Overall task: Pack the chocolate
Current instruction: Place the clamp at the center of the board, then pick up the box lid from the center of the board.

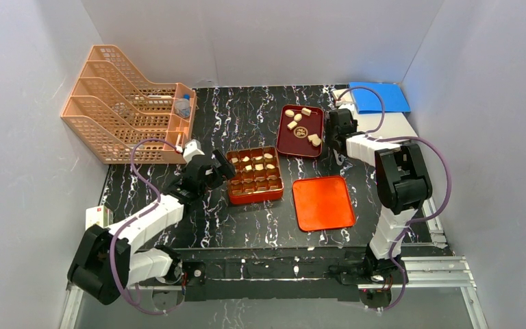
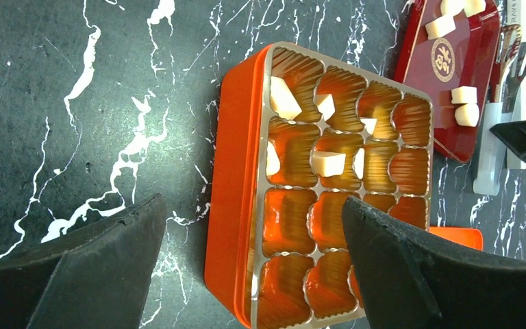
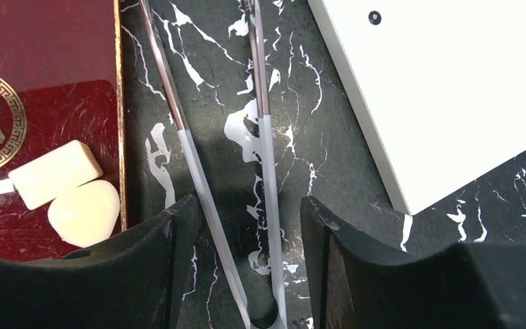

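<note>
Right gripper (image 3: 246, 205) is straddling the tongs (image 3: 268, 171) beside the dark red tray (image 3: 55, 41), jaws apart; left gripper (image 2: 253, 205) is hanging wide open. Chocolate (image 3: 55, 173) is lying in that tray. Centre both tong arms before closing.

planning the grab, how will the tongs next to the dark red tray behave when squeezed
The tongs have two thin arms meeting at one end, so they will probably spring shut under a squeeze. The metal looks smooth, so they may slip. Lying flat, they seem unlikely to roll.
</note>
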`<action>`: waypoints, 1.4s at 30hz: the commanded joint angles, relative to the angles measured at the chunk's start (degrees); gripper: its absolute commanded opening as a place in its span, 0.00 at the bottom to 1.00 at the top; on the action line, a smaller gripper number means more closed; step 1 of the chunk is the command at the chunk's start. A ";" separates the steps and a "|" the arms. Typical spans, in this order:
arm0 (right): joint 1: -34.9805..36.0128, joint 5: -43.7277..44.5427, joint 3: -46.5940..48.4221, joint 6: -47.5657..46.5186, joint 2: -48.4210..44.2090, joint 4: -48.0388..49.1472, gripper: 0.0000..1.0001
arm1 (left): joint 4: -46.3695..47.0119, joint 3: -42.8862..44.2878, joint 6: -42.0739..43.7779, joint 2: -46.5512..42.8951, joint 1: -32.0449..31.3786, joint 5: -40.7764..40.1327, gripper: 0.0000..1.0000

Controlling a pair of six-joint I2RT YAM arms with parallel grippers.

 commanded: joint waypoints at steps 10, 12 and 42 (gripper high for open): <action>-0.21 -2.69 0.73 0.96 -10.90 -3.04 0.64 | -1.33 3.96 2.01 0.21 0.78 -1.03 0.97; 0.70 -4.47 -0.68 1.36 -14.66 -5.75 0.63 | -2.65 3.99 1.52 -1.57 0.78 -0.76 0.97; 43.75 -1.66 -15.51 25.57 -31.96 -36.42 0.52 | -17.81 5.47 -2.00 -15.95 0.87 2.52 0.96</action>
